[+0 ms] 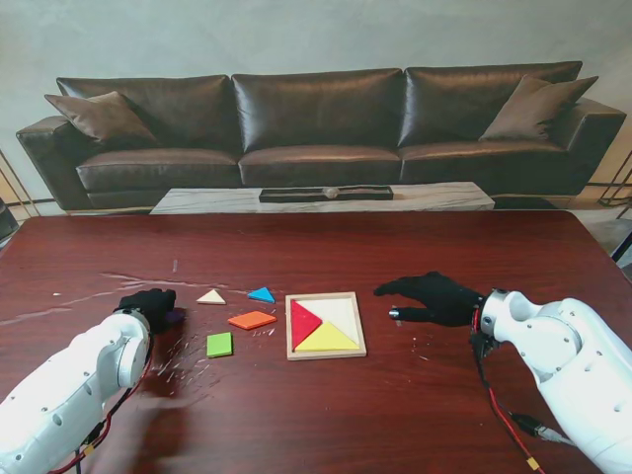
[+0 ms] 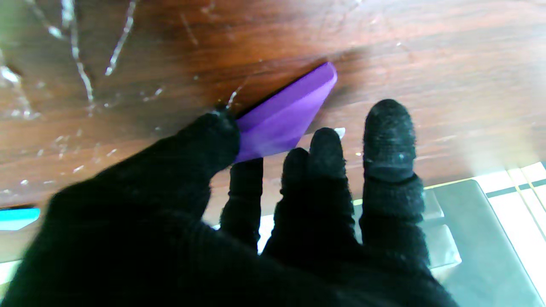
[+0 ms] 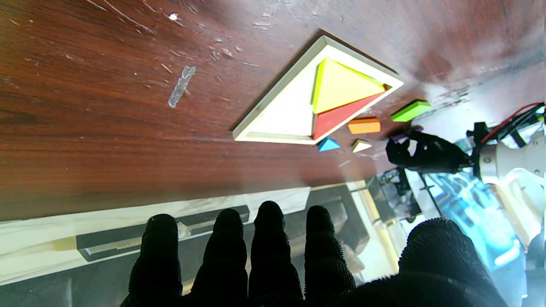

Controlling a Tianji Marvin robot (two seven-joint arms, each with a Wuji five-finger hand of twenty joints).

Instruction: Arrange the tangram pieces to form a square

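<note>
The left hand (image 1: 148,304) is down on the counter (image 1: 415,395) at the left, thumb and fingers pinching a purple piece (image 2: 283,117) that is tilted up on its edge against the wood; in the stand view only a sliver of purple shows beside the glove. Over on the right, the right hand (image 1: 434,298) hovers flat with nothing in it, four fingers (image 3: 268,238) straight side by side and the thumb set apart, well clear of the tray (image 1: 325,296). That wooden tray sits mid-counter with a red triangle (image 1: 302,322) and a yellow triangle (image 1: 327,340) seated inside, touching each other; the rest of its floor is bare. Loose pieces lie between tray and left hand: an orange parallelogram (image 1: 252,320), a green square (image 1: 219,344) nearer to me, a blue triangle (image 1: 262,294) and a cream triangle (image 1: 210,296) farther off.
</note>
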